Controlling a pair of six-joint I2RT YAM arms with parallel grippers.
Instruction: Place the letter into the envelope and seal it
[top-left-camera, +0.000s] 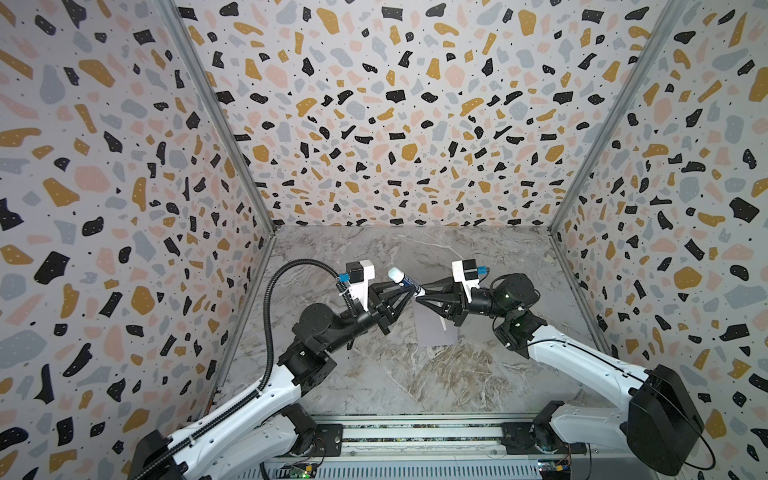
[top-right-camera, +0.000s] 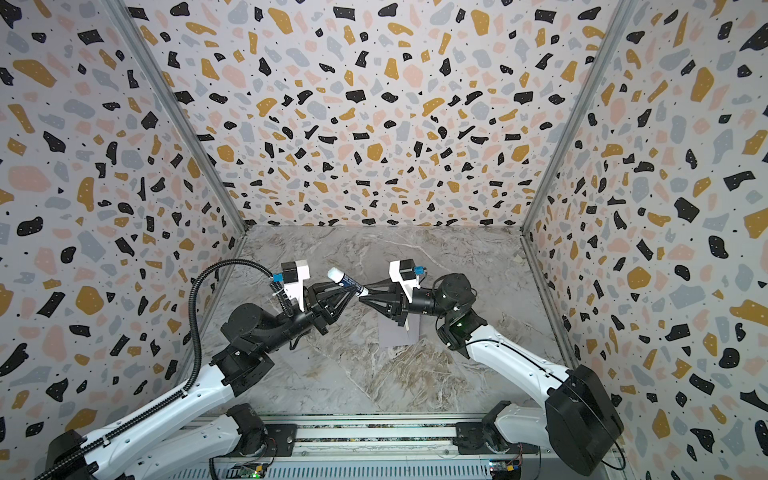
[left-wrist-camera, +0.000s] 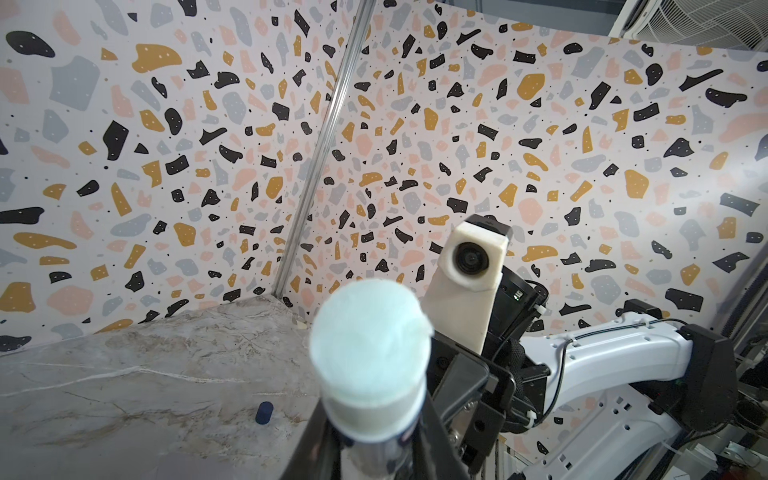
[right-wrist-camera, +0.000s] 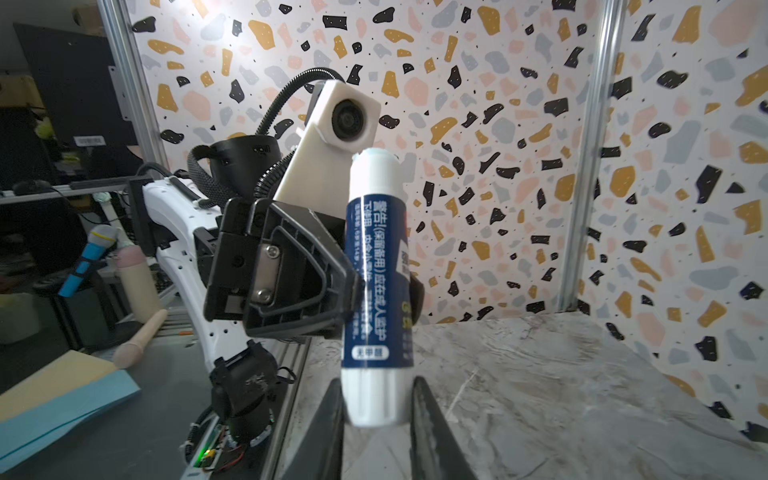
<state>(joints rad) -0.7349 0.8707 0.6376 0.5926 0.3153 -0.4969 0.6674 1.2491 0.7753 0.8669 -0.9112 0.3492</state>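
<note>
Here, left arm: reaches in from the near left, elbow raised, wrist level, pointing toward the middle.
Left gripper (top-left-camera: 410, 289): fingers pinched on the blue body of the glue stick (top-left-camera: 404, 281), held in the air.
Glue stick: tilted, uncapped pale tip up and toward the back wall, white base toward the right.
Cap (left-wrist-camera: 264, 412): dark blue, lying loose on the marble table (top-left-camera: 374, 374).
Right gripper (top-left-camera: 420, 293): fingers closed against the stick's white base, tip to tip with the left one.
Right arm: comes in from the near right, forearm bent back, wrist level.
Envelope (top-left-camera: 430, 332): flat on the table, under the right gripper.
Letter: cannot tell whether it is inside; only a cream strip (top-left-camera: 443, 323) shows at the envelope's right edge.
</note>
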